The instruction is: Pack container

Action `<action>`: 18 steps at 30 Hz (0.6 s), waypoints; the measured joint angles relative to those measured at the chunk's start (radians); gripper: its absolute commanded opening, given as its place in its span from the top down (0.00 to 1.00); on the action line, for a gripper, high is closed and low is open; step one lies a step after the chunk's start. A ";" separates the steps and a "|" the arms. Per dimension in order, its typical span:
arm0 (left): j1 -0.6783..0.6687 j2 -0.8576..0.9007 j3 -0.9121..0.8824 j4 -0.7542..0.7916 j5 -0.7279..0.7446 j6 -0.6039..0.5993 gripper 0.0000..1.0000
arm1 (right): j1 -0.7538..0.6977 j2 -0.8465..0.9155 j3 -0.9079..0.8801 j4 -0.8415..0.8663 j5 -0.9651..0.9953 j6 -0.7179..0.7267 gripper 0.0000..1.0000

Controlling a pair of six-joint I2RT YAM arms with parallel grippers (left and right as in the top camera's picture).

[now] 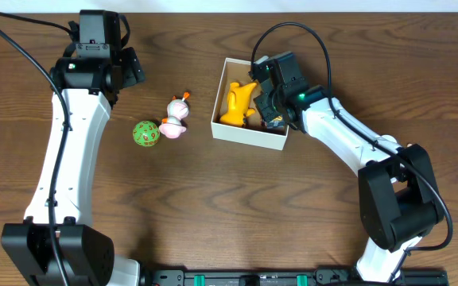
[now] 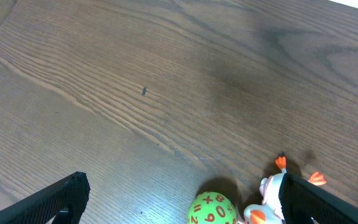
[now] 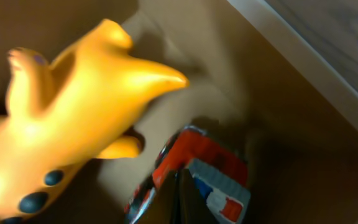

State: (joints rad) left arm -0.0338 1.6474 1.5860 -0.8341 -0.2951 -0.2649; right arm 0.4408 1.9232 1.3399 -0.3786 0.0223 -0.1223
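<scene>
Right pincer [image 1: 269, 110], closed, hangs in the container [image 1: 249, 137], perhaps touching a red toy [image 3: 207, 165]; left pincer [image 2: 185, 196] spread.

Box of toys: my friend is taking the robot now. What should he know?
Left tool: open and empty above the table, near the green ball.
Right tool: shut, down inside the box beside a red, white and blue toy; grip unclear.
Done: yellow toy in the box.
Left to do: green ball and white and pink toy lie on the table beside the box.
</scene>
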 measured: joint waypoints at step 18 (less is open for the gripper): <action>0.000 0.000 0.000 0.000 0.000 0.000 0.02 | 0.000 0.000 0.041 -0.017 0.122 -0.003 0.99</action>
State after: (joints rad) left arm -0.0338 1.6474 1.5860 -0.8341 -0.2951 -0.2649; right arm 0.4408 1.9232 1.3811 -0.3954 0.1448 -0.1253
